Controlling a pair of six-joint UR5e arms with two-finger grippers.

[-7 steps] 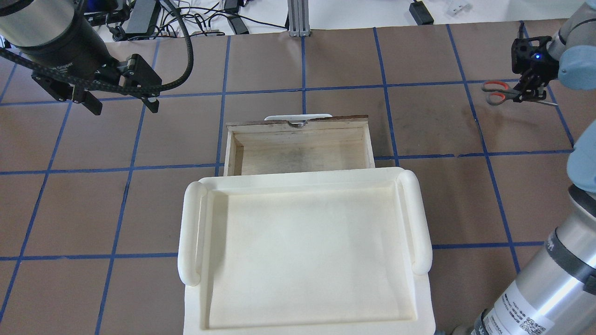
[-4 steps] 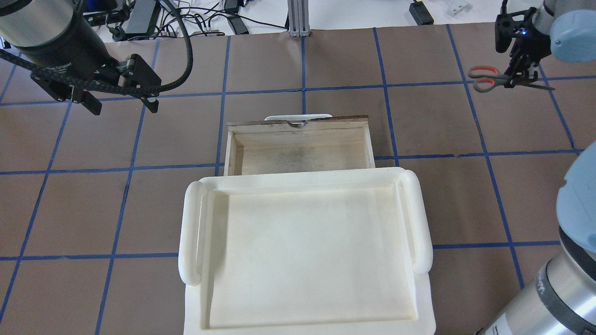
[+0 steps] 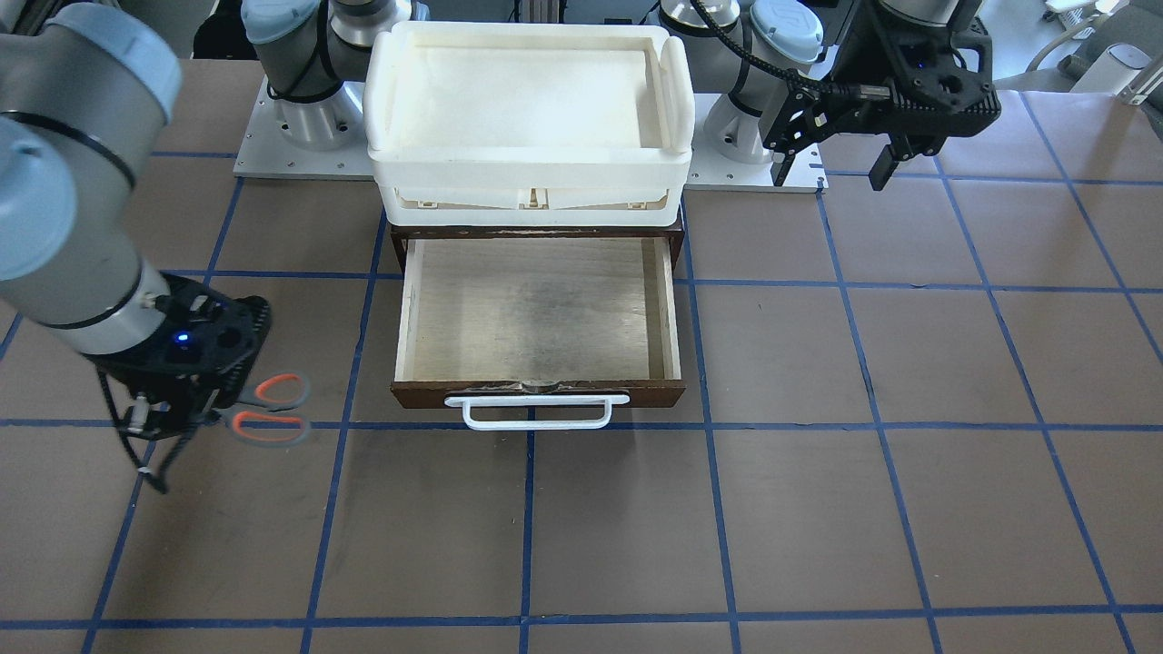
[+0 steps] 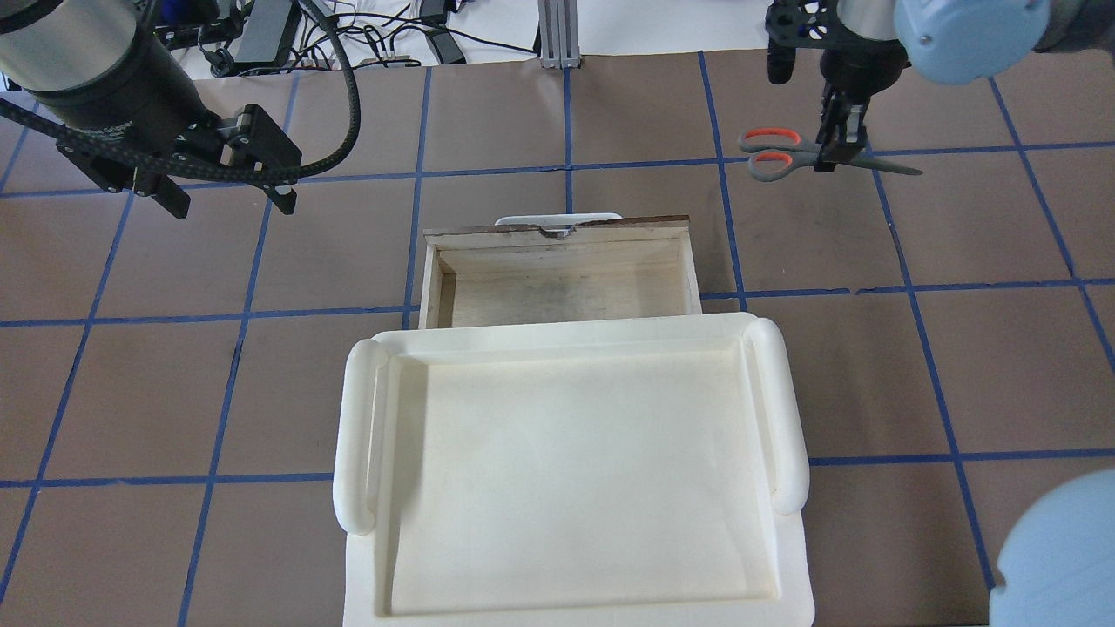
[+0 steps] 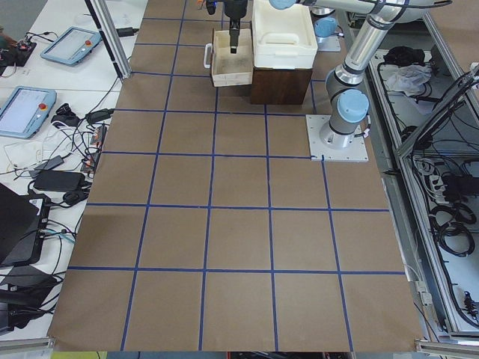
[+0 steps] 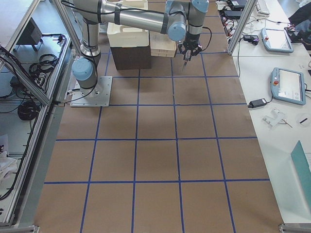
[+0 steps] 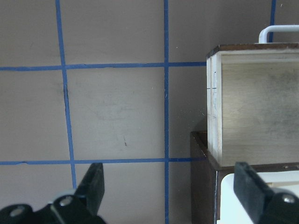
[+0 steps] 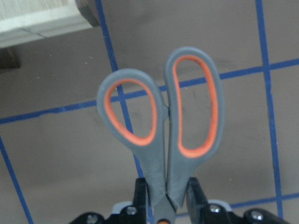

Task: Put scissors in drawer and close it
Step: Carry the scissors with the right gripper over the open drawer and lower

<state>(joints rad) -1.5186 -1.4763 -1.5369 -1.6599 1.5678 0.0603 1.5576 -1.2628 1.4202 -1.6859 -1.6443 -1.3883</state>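
A robotics lab: teach pendants (image 6: 287,85) lie on a white side bench (image 6: 252,73), cables (image 4: 375,39) tangle at the far edge, and blue tape (image 4: 566,165) grids the brown table (image 4: 139,383).

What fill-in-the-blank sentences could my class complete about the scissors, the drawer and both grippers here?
The right gripper is shut on the ____.
The empty drawer is not shut but ____.
The left gripper is open and holds ____.
Missing words: scissors, open, nothing.
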